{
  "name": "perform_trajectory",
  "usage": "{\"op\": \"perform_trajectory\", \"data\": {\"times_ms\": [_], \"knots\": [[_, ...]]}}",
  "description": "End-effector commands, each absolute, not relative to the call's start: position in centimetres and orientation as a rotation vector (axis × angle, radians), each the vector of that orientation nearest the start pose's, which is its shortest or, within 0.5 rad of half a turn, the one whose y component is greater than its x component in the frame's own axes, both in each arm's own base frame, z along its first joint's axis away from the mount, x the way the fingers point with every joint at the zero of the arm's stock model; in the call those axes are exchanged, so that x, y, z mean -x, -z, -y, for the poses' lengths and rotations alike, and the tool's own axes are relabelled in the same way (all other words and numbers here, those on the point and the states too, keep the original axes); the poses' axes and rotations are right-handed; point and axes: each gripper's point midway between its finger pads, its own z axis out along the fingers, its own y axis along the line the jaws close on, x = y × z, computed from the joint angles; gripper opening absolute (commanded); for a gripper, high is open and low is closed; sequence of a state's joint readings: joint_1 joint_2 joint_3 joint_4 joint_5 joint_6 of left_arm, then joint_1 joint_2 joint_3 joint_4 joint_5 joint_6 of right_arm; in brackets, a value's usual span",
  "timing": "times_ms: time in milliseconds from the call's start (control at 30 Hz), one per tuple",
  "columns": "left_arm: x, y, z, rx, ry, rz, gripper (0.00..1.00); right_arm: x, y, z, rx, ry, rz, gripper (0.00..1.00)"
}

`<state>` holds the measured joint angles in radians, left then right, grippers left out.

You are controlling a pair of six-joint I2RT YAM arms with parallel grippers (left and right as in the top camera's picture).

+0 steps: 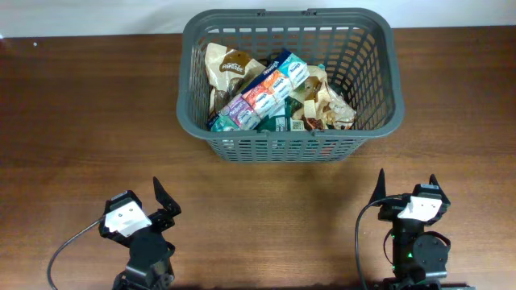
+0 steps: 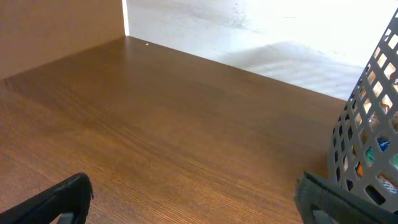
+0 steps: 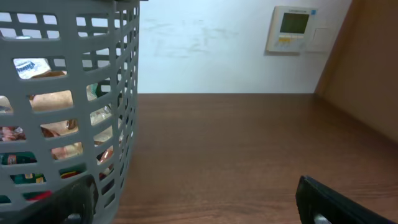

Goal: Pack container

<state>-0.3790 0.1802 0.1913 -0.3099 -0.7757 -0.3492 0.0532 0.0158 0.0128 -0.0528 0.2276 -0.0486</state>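
Note:
The dark grey slotted basket [image 1: 234, 149] stands at the back middle of the wooden table and holds several snack packets [image 1: 270, 89] piled inside. Its lattice wall also shows in the left wrist view [image 2: 367, 124] and in the right wrist view [image 3: 68, 112]. My left gripper [image 1: 165, 197] is open and empty near the front left of the table, well short of the basket. My right gripper [image 1: 405, 187] is open and empty near the front right, also short of the basket. In the wrist views the left gripper [image 2: 193, 202] and right gripper [image 3: 196, 199] hold nothing between their fingers.
A white wall with a small wall-mounted control panel [image 3: 292, 28] lies beyond the table's far edge. A brown side panel [image 2: 56, 31] stands at the far left.

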Motion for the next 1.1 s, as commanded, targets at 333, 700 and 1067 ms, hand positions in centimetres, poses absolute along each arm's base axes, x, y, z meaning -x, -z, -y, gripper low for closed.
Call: {"op": "perform_trajectory", "data": {"times_ms": [333,700,1067], "knots": [[-22.2,-16.2,-4.3,0.504,-0.218,-1.717,0.99,-24.3,-16.1,2.7,-0.1,0.19,-1.627,0.99],[-22.2,-16.3,-4.3,0.505,-0.217,-1.715,0.99,-24.3,-16.1,2.7,-0.1,0.19,-1.627,0.99],[-23.6,-25.2,-3.9,0.535,0.083,-1.346,0.99,-24.3,-16.1,2.7,-0.1,0.19,-1.627,0.99]]}}
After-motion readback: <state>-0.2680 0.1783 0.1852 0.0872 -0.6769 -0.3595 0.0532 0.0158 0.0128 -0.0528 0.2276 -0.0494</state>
